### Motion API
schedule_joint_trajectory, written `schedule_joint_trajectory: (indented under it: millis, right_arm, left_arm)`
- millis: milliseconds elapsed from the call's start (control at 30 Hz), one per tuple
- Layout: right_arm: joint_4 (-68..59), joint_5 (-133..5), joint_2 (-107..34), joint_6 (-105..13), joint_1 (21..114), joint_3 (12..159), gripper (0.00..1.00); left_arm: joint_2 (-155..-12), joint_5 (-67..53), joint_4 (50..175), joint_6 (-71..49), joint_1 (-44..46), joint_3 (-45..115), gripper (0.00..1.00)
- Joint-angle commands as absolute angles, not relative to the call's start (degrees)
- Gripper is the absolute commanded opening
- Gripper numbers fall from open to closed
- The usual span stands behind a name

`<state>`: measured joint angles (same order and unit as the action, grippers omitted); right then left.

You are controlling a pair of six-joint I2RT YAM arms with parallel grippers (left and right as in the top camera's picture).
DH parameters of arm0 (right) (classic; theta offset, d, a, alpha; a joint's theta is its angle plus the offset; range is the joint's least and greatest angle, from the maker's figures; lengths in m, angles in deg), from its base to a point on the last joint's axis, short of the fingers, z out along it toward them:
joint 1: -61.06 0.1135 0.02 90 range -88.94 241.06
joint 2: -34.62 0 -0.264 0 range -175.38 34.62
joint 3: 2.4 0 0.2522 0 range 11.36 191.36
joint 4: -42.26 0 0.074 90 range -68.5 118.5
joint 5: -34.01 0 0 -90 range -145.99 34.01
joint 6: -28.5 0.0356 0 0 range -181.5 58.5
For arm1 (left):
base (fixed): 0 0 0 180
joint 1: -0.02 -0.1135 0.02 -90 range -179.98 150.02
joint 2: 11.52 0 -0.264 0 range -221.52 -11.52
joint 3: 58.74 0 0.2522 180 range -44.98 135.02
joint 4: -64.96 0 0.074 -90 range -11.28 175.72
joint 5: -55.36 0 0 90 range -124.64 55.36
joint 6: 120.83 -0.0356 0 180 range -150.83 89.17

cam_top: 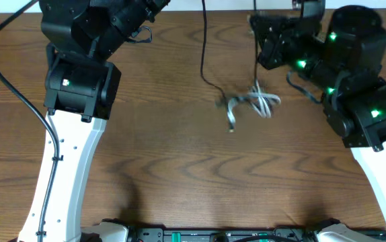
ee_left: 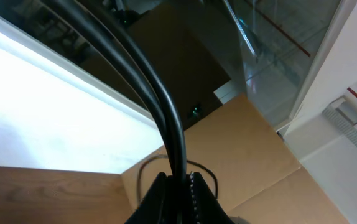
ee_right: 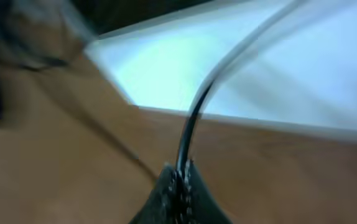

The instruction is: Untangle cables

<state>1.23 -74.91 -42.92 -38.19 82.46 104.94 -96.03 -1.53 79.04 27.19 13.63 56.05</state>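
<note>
Table (cam_top: pixel 179 175): the near half is bare wood, and nothing of the task lies on it.
Knot (cam_top: pixel 248 101): it hangs in the air above mid-table, right of centre. The white cable (cam_top: pixel 267 102) is bunched into it, with one loose end trailing near-left.
Left black cable (cam_top: pixel 204 47): it runs from the knot's left side to the far edge and out of the overhead view.
Right black cable (cam_top: pixel 255 60): it runs from the knot straight toward the far right arm.
Right gripper (ee_right: pixel 181 182): clenched on a black cable that leaves its tips up and to the right. By its position this is likely the right black cable.
Left gripper (ee_left: pixel 178 186): clenched on two black strands lying side by side. These are probably the left black cable doubled over, though I cannot tell for certain.
Risk, tightening: both grips are on the far side of the knot, so pulling both cables the same way would cinch it rather than open it.
Risk, dragging: nothing pins the white cable, so the whole bunch could move with the pull.
Risk, slipping: a thin cable in narrow tips may slide out under tension.
Overhead only: it shows the knot and how the cables lead into it, but the arms hide the fingertips.
Wrist views only: they show the grips themselves. The left one looks past the far edge to a cardboard box (ee_left: pixel 253 155), the right one is blurred, and neither shows the knot.
</note>
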Motion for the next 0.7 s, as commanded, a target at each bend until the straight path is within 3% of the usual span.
schedule_joint_trajectory:
  millis: [0, 200, 300, 433, 500, 567, 667]
  right_arm:
    - [9.6, -95.9, -41.1, -40.8, 80.8, 105.9, 0.02]
    - [-7.3, -51.8, -42.4, -34.9, 82.4, 105.8, 0.02]
    - [-7.0, -59.0, -42.0, -35.4, 82.9, 105.9, 0.01]
    - [3.7, -89.4, -40.2, -40.2, 81.5, 105.9, 0.01]
    - [7.1, -95.6, -40.1, -46.2, 81.3, 105.9, 0.01]
    - [5.3, -87.0, -40.6, -46.9, 81.4, 105.9, 0.02]
    - [-1.5, -63.5, -41.7, -34.5, 81.4, 105.9, 0.01]
  left_arm:
    - [-95.6, -0.6, 79.0, 25.8, 13.4, 57.3, 0.07]
    - [-95.6, -0.6, 80.0, 25.7, 13.4, 57.3, 0.07]
    - [-95.6, -0.6, 80.0, 25.7, 13.4, 57.3, 0.07]
    - [-95.6, -0.6, 80.0, 25.5, 13.4, 57.3, 0.07]
    - [-95.6, -0.6, 80.0, 25.3, 13.4, 57.3, 0.07]
    - [-95.6, -0.6, 80.0, 25.3, 13.4, 57.3, 0.07]
    - [-95.6, -0.6, 80.0, 25.3, 13.4, 57.3, 0.07]
